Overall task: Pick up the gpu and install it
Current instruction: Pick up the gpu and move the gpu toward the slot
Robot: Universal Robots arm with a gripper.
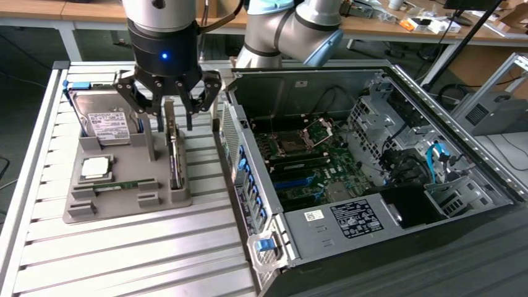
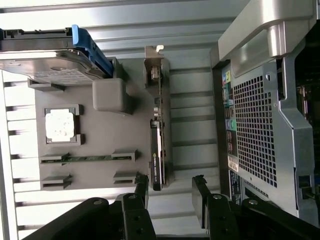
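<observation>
The gpu (image 1: 175, 154) is a thin dark card with a silvery end bracket, standing on edge in a slot of the grey holder tray (image 1: 123, 207). My gripper (image 1: 169, 102) hangs just over the card's nearer part, open, with one finger on each side of the card's line. In the wrist view the gpu (image 2: 157, 130) runs lengthwise, and its near end lies between the fingertips (image 2: 141, 186) of my gripper (image 2: 170, 192), closer to one than the other. Nothing is held.
The tray also carries a silver hard drive (image 1: 103, 117), a processor chip (image 1: 95, 167) and a green memory stick (image 1: 123, 185). An open computer case (image 1: 355, 167) with its motherboard exposed stands close on the exterior view's right. The ribbed metal table (image 1: 123, 260) extends toward the front.
</observation>
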